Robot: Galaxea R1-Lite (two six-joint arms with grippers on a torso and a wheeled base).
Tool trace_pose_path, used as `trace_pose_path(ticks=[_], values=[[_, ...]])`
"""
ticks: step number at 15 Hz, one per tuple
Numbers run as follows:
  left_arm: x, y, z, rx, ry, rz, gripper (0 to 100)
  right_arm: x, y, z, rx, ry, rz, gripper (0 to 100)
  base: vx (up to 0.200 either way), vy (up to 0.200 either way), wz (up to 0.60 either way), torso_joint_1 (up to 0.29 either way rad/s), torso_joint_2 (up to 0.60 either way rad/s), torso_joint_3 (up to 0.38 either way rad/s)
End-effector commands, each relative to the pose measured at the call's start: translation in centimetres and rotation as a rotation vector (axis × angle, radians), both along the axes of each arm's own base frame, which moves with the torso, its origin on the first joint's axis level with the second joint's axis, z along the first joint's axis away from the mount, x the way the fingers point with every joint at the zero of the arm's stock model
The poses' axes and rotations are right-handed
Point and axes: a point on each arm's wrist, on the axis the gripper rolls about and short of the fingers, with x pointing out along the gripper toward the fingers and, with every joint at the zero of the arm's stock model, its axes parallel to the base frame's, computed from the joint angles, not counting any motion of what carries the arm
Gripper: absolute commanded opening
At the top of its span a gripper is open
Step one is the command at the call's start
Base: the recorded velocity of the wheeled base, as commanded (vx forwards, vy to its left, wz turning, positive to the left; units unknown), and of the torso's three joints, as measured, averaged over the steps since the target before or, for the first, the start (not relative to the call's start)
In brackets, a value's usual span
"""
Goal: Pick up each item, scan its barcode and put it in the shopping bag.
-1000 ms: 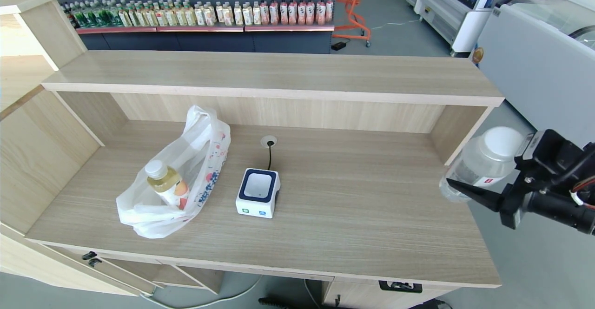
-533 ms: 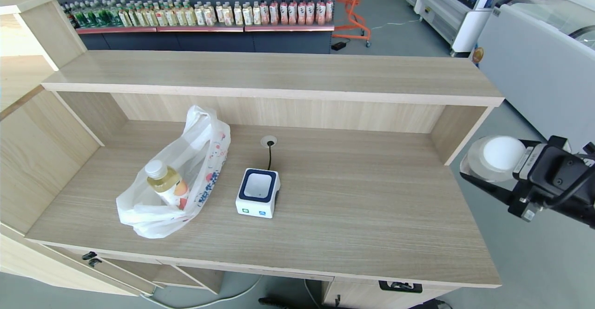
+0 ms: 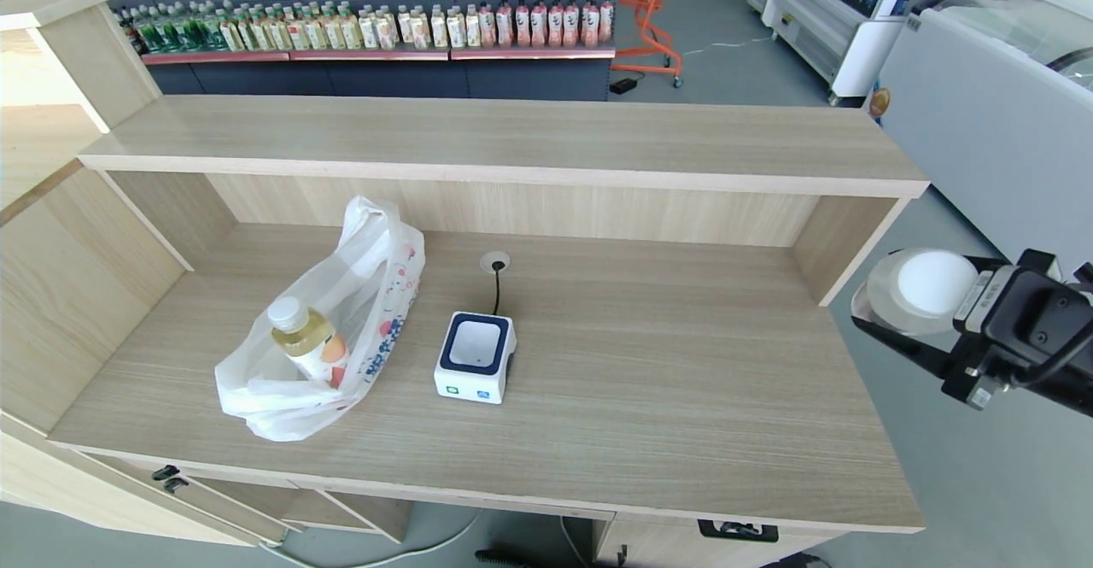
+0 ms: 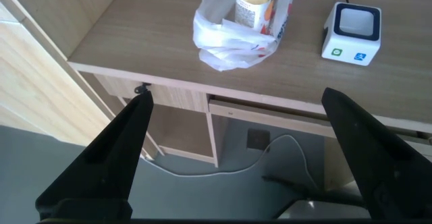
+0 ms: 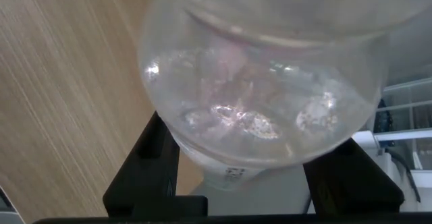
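The left hand (image 4: 236, 96) hangs with its jaws wide apart, holding nothing, above and in front of the counter's (image 3: 683, 414) front edge. Off the counter's right edge, the right hand (image 3: 918, 307) clamps a clear bottle (image 3: 931, 282) with a white cap. A white scanner (image 3: 475, 356) sits near the counter's middle. The shopping bag (image 3: 376, 295) lies toward the left edge with a yellow drink bottle (image 3: 303, 342) inside.

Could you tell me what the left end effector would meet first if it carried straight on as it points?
Probably the shopping bag on the counter; the left end effector aims there, though depth is unclear.
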Motion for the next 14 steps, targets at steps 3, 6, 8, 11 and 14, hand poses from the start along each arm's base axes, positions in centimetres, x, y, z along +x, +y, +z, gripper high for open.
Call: trace_pose_path(ticks=[3,6,8,11,14], values=[[0.0,0.0,0.0,-0.003,-0.001,0.001,100,0.0,1.0,-0.1,0.005,0.008,0.047,0,0.0,0.2,0.0,0.014,0.01,0.002],[0.0,0.0,0.0,-0.001,-0.001,0.001,100,0.1,1.1,-0.5,0.002,0.027,0.054,0,0.0,0.2,0.0,-0.001,0.0,0.006],[0.0,0.0,0.0,-0.001,-0.001,0.001,100,0.5,1.2,-0.8,0.001,0.047,0.058,0,0.0,0.2,0.0,0.002,0.0,-0.002],[0.0,0.0,0.0,-0.001,-0.001,0.001,100,1.5,1.4,-1.7,-0.002,0.09,0.068,0,0.0,0.2,0.0,0.002,0.01,0.002],[0.0,0.0,0.0,-0.003,-0.001,-0.001,100,2.0,2.4,-1.6,-0.004,0.091,0.11,0,0.0,0.2,0.0,0.004,0.0,0.004]])
